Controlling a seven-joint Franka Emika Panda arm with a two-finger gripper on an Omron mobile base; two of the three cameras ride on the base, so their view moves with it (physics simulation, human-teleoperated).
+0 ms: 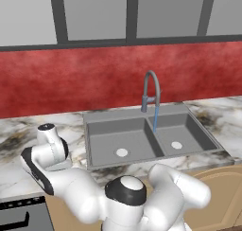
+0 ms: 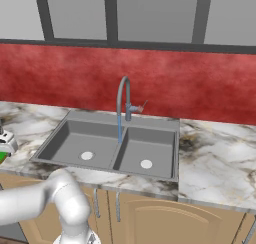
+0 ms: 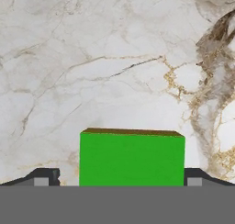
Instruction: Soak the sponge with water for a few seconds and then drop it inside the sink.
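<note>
Broadly, the marble counter (image 1: 19,130) carries the double-basin sink (image 1: 194,116) at its back middle, water (image 1: 154,119) already streaming from the arched faucet (image 1: 150,90) by the divider. Left of the sink, near the counter's front edge, lies the sponge (image 3: 131,158), flat between the wide-spread fingertips (image 3: 43,177) of the gripper (image 3: 120,182). Likely light and squashy, it is best pinched across its short sides. Nothing crowds it.

The white Franka arm with dark joints (image 1: 118,194) bends across the bottom of the left base view, its wrist reaching to the lower left of the frame. In the hand view the two-finger gripper (image 3: 119,178) has its dark fingertips (image 3: 43,177) spread wide at the bottom edge.
</note>
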